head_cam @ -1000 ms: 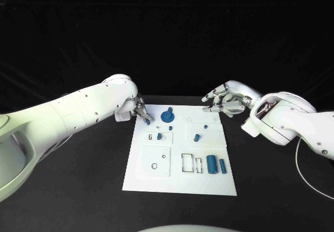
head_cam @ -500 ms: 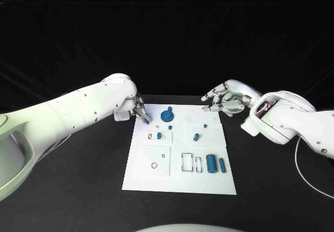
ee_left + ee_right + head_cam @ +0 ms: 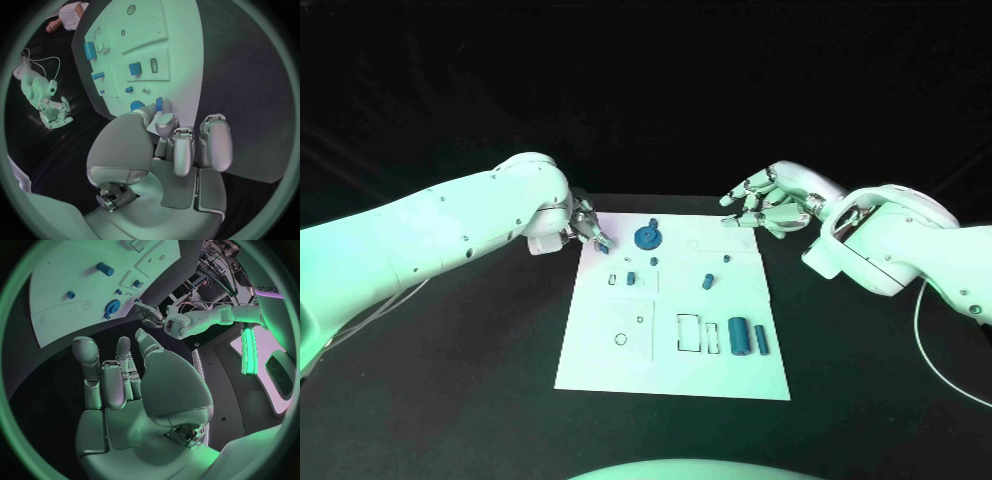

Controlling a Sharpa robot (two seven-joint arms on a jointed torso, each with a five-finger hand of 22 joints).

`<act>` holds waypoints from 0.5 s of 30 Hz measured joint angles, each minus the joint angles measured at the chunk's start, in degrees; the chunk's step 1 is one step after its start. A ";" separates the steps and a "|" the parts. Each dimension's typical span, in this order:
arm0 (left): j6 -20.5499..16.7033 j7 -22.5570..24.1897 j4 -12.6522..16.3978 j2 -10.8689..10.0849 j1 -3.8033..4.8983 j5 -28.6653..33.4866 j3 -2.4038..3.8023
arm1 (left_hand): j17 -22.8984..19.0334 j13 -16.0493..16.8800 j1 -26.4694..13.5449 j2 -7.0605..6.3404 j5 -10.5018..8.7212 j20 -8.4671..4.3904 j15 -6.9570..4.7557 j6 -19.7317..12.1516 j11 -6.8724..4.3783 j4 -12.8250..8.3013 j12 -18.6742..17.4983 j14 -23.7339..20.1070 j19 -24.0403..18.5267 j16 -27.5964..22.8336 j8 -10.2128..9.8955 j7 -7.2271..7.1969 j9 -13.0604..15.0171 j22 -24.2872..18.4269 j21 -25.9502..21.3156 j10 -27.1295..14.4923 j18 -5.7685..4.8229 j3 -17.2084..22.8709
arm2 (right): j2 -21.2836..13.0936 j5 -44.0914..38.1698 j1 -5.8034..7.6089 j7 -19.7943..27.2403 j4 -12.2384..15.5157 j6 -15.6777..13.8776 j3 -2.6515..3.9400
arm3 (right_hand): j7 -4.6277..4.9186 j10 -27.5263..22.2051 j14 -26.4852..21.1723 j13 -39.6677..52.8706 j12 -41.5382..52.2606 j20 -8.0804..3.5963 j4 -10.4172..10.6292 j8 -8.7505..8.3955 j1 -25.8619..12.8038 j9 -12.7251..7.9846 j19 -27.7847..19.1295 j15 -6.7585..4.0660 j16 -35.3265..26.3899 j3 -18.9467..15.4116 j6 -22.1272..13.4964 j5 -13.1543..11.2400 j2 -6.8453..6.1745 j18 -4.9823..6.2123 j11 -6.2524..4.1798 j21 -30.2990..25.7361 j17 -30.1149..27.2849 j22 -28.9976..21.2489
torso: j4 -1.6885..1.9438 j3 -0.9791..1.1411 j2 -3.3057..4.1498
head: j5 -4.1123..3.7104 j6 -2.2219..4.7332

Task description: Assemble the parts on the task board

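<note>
The white task board (image 3: 733,375) lies in the middle of the table. Near its far end stands a round blue knob (image 3: 646,238), which also appears in the right wrist view (image 3: 113,306). Small blue pieces (image 3: 708,281) sit mid-board, and two blue cylinders (image 3: 738,337) lie side by side at the near right. My left hand (image 3: 577,228) hovers at the board's far left corner and pinches a small blue part (image 3: 159,103) between thumb and fingertip. My right hand (image 3: 769,205) hangs over the far right corner with its fingers apart and nothing in them.
Black table surrounds the board (image 3: 181,60) on all sides. Empty outlined slots (image 3: 689,335) and a ring-shaped recess (image 3: 620,340) mark the board's near half. My right hand (image 3: 56,111) shows far off in the left wrist view, and my left hand (image 3: 150,315) in the right wrist view.
Both hands stay about where they were. The left hand still pinches the small blue part at the board's far left corner.
</note>
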 measured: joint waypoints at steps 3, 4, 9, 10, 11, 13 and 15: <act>-1.91 0.15 3.58 -1.97 -0.01 0.52 0.00 | 0.00 0.14 -0.33 -0.33 0.00 0.00 0.00 -0.02 -0.04 -0.09 0.36 0.00 0.00 0.00 0.22 0.02 0.18 0.00 0.00 0.05 0.00 0.42 | -0.06 0.07 0.00 0.00 0.03 0.00 0.00 | 0.00 0.00 0.00 0.00 0.00 0.00 0.00 0.00 0.00 0.00 0.00 0.00 0.00 0.00 0.00 0.00 0.00 0.00 0.00 0.00 0.00 0.00 | 0.13 0.02 -0.09 | -0.02 -0.16; -2.51 0.22 4.60 -2.49 -0.04 0.53 0.00 | 0.00 0.15 -0.37 -0.37 0.00 0.00 0.00 -0.09 -0.05 -0.18 0.36 0.00 0.00 0.00 0.22 0.09 0.23 0.00 0.00 0.05 0.00 0.51 | -0.08 0.09 0.00 0.00 0.04 0.01 0.00 | 0.00 0.00 0.00 0.00 0.00 0.00 0.00 0.00 0.00 0.00 0.00 0.00 0.00 0.00 0.00 0.00 0.00 0.00 0.00 0.00 0.00 0.00 | 0.15 0.02 -0.12 | -0.03 -0.18; -5.55 1.02 9.38 -5.08 -0.79 -0.24 -0.12 | 0.00 0.26 -0.70 -0.69 0.00 0.00 0.00 -0.09 -0.05 -0.77 0.38 0.00 0.00 0.00 0.38 0.10 0.34 0.00 0.34 0.05 0.00 1.17 | -0.21 0.22 0.01 0.00 0.06 0.01 0.00 | 0.00 0.00 0.00 -0.06 0.00 0.00 0.13 0.00 0.00 0.00 0.00 0.00 0.00 -0.13 0.00 0.00 0.00 0.00 0.00 0.00 -0.08 0.00 | 0.24 0.01 -0.16 | -0.15 -0.22; -6.21 1.25 10.21 -5.57 -1.04 -0.61 -0.20 | 0.00 0.31 -0.76 -0.76 0.00 0.00 0.00 -0.09 -0.08 -0.72 0.38 0.00 0.00 0.00 0.46 0.10 0.34 0.00 0.36 0.08 0.00 1.35 | -0.25 0.24 0.01 0.00 0.05 0.01 0.00 | 0.00 0.00 0.00 -0.06 0.00 0.00 0.17 0.00 0.00 0.00 0.00 0.00 0.00 -0.17 0.00 0.00 0.00 0.00 0.00 0.00 -0.10 0.00 | 0.26 0.01 -0.19 | -0.16 -0.22; -7.10 1.59 11.24 -6.19 -1.45 -1.21 -0.29 | 0.00 0.34 -0.76 -0.76 0.00 0.00 0.00 -0.09 -0.17 -0.72 0.38 0.00 0.00 0.00 0.56 0.10 0.34 0.00 0.36 0.17 0.00 1.37 | -0.30 0.27 0.01 0.00 0.05 0.01 0.00 | 0.00 0.00 0.00 -0.06 0.00 0.00 0.17 0.00 0.00 0.00 0.00 0.00 0.00 -0.17 0.00 0.00 0.00 0.00 0.00 0.00 -0.10 0.00 | 0.26 0.00 -0.20 | -0.16 -0.22; -8.40 2.14 12.48 -6.94 -2.16 -2.16 -0.34 | -0.01 0.50 -1.07 -1.07 0.00 0.00 0.00 -0.07 -0.23 -1.19 0.67 0.00 0.00 0.00 0.61 0.09 0.34 0.00 0.36 0.49 0.00 1.84 | -0.36 0.32 0.01 0.00 0.03 0.01 0.00 | 0.00 0.00 0.00 -0.06 0.00 0.00 0.17 0.00 0.00 0.00 0.00 0.00 0.00 -0.17 0.00 0.00 0.00 0.00 0.00 0.00 -0.11 0.00 | 0.29 0.00 -0.22 | -0.09 -0.23; -9.69 2.80 13.43 -7.46 -2.93 -3.18 -0.44 | -0.01 0.51 -1.30 -1.30 0.00 0.00 0.00 0.04 -0.16 -1.38 0.67 0.00 0.00 0.00 0.64 -0.01 0.34 0.00 0.36 0.57 0.00 2.03 | -0.39 0.35 0.01 0.00 0.01 0.01 0.00 | 0.00 0.00 0.00 -0.06 0.00 0.00 0.17 0.00 0.00 0.00 0.00 0.00 0.00 -0.17 0.00 0.00 0.00 0.00 0.00 0.00 -0.10 0.00 | 0.33 -0.01 -0.23 | -0.07 -0.25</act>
